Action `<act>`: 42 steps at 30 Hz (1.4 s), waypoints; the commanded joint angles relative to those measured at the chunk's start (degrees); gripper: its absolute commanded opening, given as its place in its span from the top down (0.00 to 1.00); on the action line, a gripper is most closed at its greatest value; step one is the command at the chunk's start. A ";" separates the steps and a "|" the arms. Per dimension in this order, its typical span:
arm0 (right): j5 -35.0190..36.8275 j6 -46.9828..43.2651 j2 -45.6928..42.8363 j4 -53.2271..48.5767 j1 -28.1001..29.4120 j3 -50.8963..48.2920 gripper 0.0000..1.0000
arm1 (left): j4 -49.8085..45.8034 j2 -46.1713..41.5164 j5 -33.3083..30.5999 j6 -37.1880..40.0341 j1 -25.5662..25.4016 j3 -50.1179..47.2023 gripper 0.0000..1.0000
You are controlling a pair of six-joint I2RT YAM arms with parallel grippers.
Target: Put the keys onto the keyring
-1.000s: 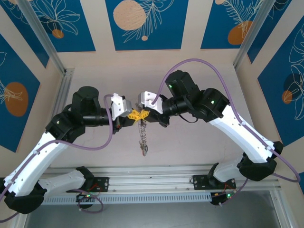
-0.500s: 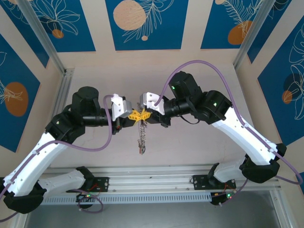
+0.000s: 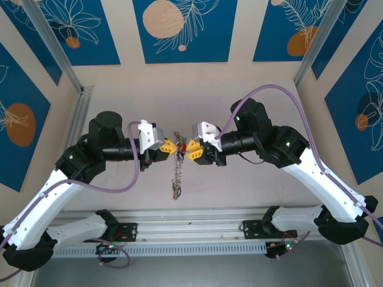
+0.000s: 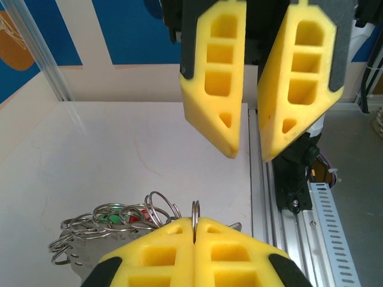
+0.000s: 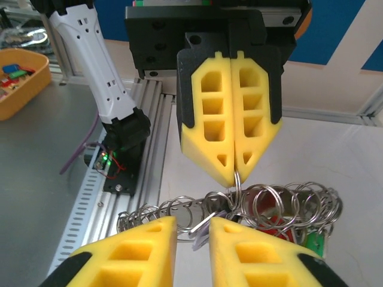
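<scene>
- The left tool is clamped on the keyring. In the left wrist view its two yellow fingers meet with no gap, and the thin grey loop stands edge-on in the seam between them.
- The right tool sits just to the right of the keyring and faces it, not touching it. Its fingers stand moderately apart with nothing between them.
- In the right wrist view the right tool's two fingertips lie just below the keyring, both to the left of it.
- In the top view the keyring is up off the desk, directly between the two tools.
- A string of smaller steel rings hangs below the keyring. I cannot tell whether its lower end touches the desk.
- The keys show as red and green heads bunched among those rings, just beside the keyring. They are too tangled to tell whether they are threaded on the keyring itself or on the smaller rings.
- An orange tray holding small coloured pieces sits well apart from the keyring, on the far side of an aluminium rail.
</scene>
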 commanded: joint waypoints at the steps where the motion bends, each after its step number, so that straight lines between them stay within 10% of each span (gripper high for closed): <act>1: -5.57 2.63 -0.49 3.07 -1.29 -2.20 0.81 | 6.84 -2.09 4.25 -2.35 -0.27 0.20 1.00; 18: -14.04 5.50 2.67 9.19 -3.34 -3.50 0.81 | 14.79 -2.77 9.83 -7.51 -0.26 -2.59 1.00; 26: -14.74 6.15 2.94 9.67 -4.06 -3.55 0.98 | 16.51 -3.43 10.58 -8.19 -0.28 -3.46 1.00; 42: -16.45 5.10 0.81 10.71 -4.15 -6.50 0.81 | 18.67 -4.01 12.40 -10.22 -0.26 -3.08 1.00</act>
